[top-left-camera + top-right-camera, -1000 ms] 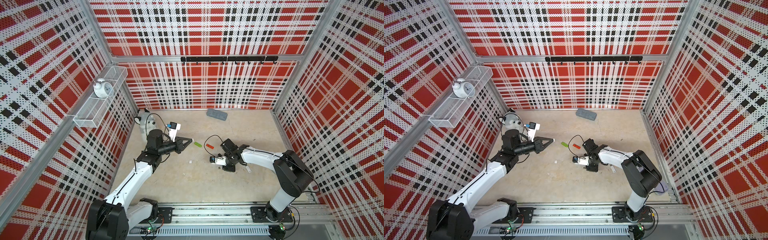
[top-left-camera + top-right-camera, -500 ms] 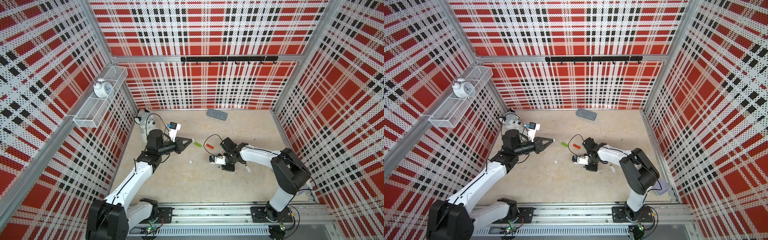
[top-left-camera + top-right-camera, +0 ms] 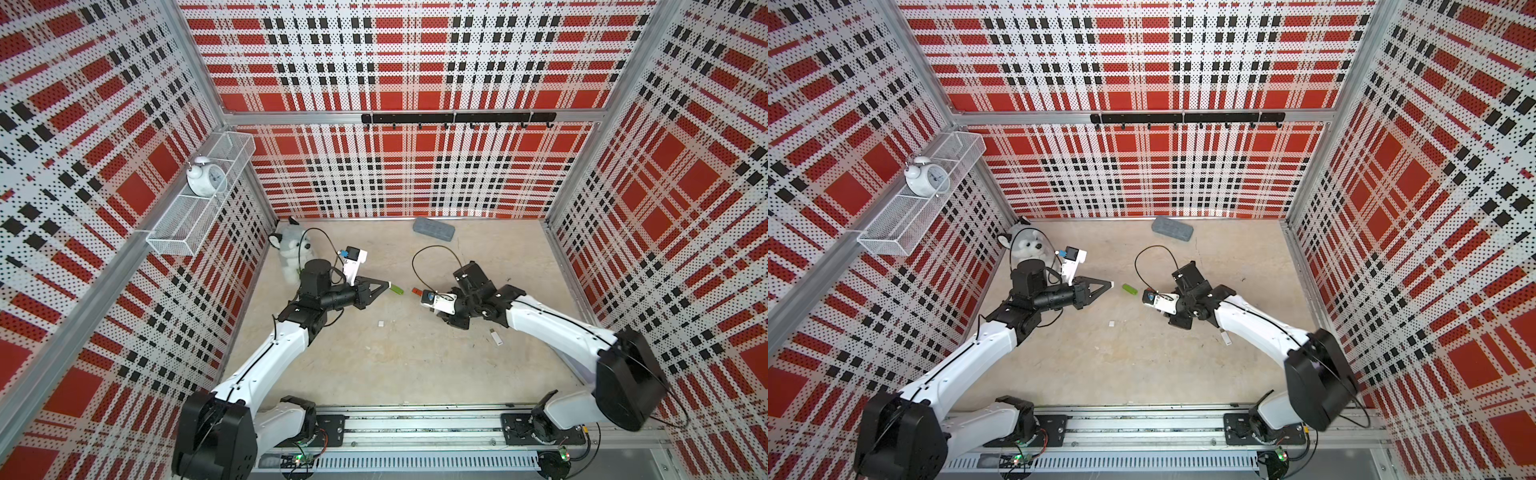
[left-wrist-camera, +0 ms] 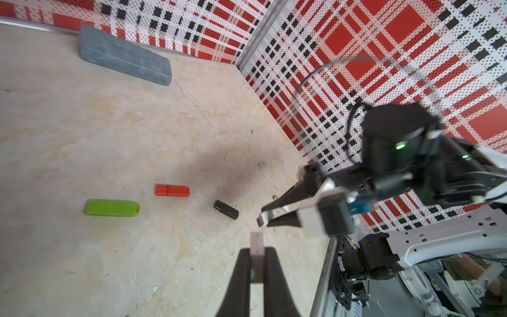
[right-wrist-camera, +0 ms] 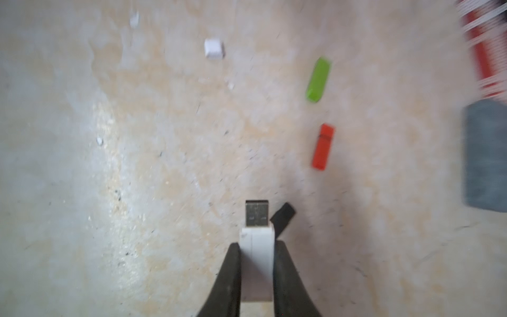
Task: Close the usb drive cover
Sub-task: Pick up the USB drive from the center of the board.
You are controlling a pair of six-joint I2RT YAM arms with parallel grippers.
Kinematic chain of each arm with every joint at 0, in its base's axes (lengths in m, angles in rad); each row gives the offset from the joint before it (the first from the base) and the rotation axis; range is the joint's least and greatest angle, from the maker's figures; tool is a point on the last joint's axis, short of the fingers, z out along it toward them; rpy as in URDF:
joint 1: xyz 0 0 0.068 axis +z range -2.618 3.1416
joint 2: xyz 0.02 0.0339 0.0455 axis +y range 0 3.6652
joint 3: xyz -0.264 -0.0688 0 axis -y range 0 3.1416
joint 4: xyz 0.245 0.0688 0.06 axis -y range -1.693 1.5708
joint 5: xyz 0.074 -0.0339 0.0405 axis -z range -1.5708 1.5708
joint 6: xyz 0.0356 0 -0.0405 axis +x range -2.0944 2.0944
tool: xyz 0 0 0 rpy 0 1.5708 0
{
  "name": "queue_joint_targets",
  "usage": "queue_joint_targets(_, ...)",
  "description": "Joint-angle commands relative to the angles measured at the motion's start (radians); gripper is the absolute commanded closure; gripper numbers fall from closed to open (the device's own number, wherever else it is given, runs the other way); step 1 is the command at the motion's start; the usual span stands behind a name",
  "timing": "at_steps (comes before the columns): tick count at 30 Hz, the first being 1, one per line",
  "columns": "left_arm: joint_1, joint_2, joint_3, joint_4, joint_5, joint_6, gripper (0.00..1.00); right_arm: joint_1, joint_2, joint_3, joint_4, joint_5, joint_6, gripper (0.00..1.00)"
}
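Note:
My right gripper (image 5: 256,245) is shut on a white usb drive (image 5: 257,238), and the drive's bare metal plug (image 5: 257,214) sticks out past the fingertips. In the left wrist view my left gripper (image 4: 257,249) is shut on a small pale cover (image 4: 257,241), held level above the floor. The right gripper (image 4: 264,216) shows in that view too, close in front of the cover, pointing towards it. In both top views the left gripper (image 3: 386,286) (image 3: 1108,285) reaches towards the right wrist. The right fingertips are hidden there under the wrist camera.
On the floor between the arms lie a green drive (image 3: 397,289), a red drive (image 4: 172,190) and a black one (image 4: 226,209). Another white drive (image 3: 496,337) and a small white cap (image 3: 380,323) lie nearer the front. A grey case (image 3: 433,229) and a plush toy (image 3: 291,249) sit at the back.
The right arm's elbow has swung out to the right and towards the front rail, and its wrist has edged back a little. The left arm has moved slightly to the right.

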Motion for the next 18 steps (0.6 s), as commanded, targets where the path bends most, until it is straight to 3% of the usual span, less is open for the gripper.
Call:
queue_joint_targets(1,-0.045,0.022,0.061,0.023,0.02,-0.002,1.0,0.0,-0.102,-0.023,0.132,-0.018,0.037,0.87)
queue_joint_targets(8,-0.141,0.114,0.23,-0.161,0.026,0.09,1.0,0.02,-0.245,-0.095,0.245,0.004,0.049,0.87)
queue_joint_targets(14,-0.192,0.186,0.383,-0.364,-0.085,0.173,1.0,0.13,-0.262,-0.132,0.333,0.198,0.051,0.87)
queue_joint_targets(18,-0.218,0.211,0.461,-0.449,-0.132,0.201,1.0,0.153,-0.251,-0.149,0.376,0.229,0.081,0.88)
